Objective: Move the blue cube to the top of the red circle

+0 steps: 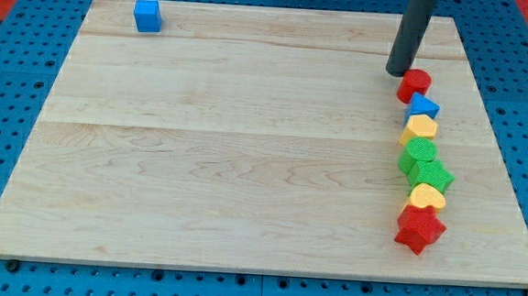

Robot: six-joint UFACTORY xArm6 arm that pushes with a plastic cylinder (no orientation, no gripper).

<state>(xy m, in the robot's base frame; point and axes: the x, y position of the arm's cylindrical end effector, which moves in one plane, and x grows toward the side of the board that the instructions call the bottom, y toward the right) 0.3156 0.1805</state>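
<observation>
While my tip nears the red circle, no claw shows; the blue cube sits apart.

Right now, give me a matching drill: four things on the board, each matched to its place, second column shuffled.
Things:
1. blue cube
2. red circle
3. red star
4. my tip

Places:
A. bottom end of the column of blocks on the view's right
B. alone near the board's top left corner
C. just up and left of the column's top block
D. top end of the column on the view's right

Pairs: 1-B, 2-D, 3-A, 4-C
</observation>
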